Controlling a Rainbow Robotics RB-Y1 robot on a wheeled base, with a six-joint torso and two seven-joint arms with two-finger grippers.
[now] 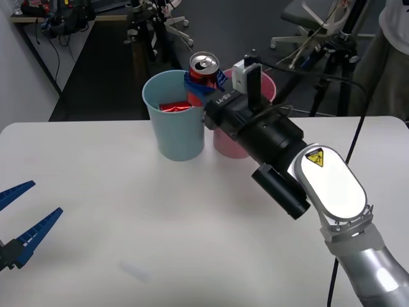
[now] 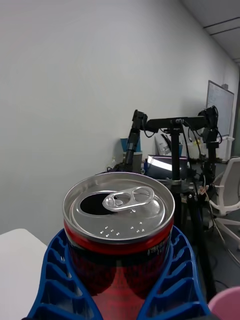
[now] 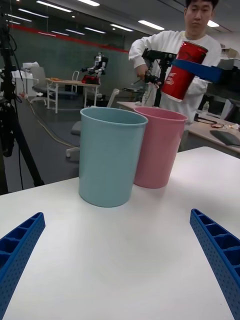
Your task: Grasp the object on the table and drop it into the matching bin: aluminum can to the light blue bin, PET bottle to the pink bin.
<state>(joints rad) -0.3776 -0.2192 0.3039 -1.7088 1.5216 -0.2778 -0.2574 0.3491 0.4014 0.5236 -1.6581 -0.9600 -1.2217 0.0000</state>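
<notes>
My right gripper (image 1: 206,83) is shut on the aluminum can (image 1: 204,66), a small red can with a silver top and pull tab (image 2: 129,197). The can hangs in the air, slightly tilted, above where the rims of the light blue bin (image 1: 174,131) and the pink bin (image 1: 225,146) meet. The left wrist view shows the can (image 3: 179,78) high over both bins. The right arm hides much of the pink bin. My left gripper (image 1: 24,216) rests open well above the white table (image 1: 128,217) at its near left, with nothing between its fingers.
A flat red metal piece (image 1: 174,106) lies inside the light blue bin. Both bins stand side by side at the table's far edge. Tripods, chairs and cables fill the room behind.
</notes>
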